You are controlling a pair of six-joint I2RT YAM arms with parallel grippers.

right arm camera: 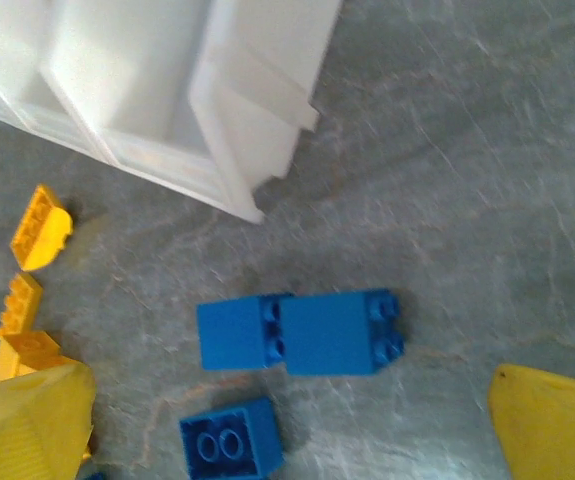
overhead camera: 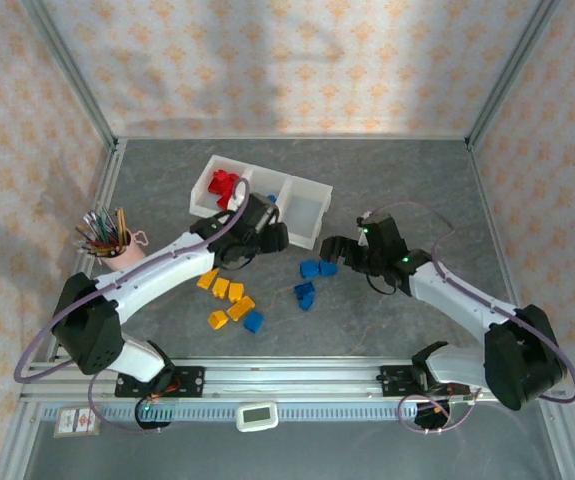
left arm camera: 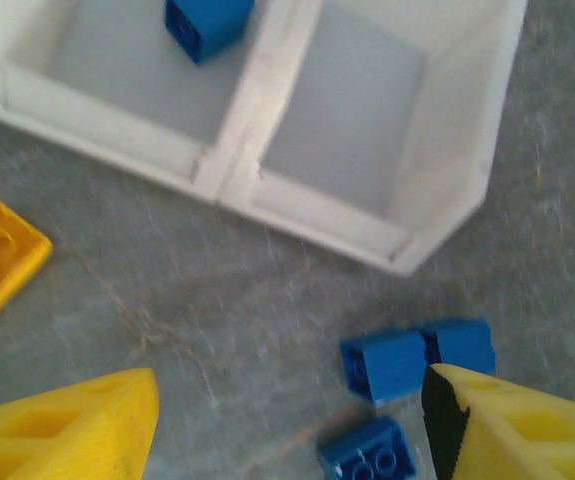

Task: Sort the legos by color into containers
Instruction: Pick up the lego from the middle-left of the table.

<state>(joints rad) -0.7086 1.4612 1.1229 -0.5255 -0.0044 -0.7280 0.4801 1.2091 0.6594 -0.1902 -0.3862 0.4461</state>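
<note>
The white three-compartment container stands at the back middle of the table. Red legos [overhead camera: 225, 187] lie in the left compartment and one blue lego [left arm camera: 207, 22] in the middle one; the right compartment [left arm camera: 352, 120] holds nothing. My left gripper [overhead camera: 275, 234] hovers at the tray's near wall, open [left arm camera: 292, 430], with nothing between its yellow fingers [left arm camera: 67, 430]. My right gripper [overhead camera: 331, 249] is open [right arm camera: 292, 430] just above two blue legos lying end to end [right arm camera: 237, 333] [right arm camera: 342, 332], with a third blue lego [right arm camera: 229, 445] close by.
Several yellow legos [overhead camera: 224, 291] and a lone blue lego [overhead camera: 254, 321] lie in front of the left arm. More blue legos [overhead camera: 305, 295] sit mid-table. A pink cup of pencils [overhead camera: 115, 243] stands at the left edge.
</note>
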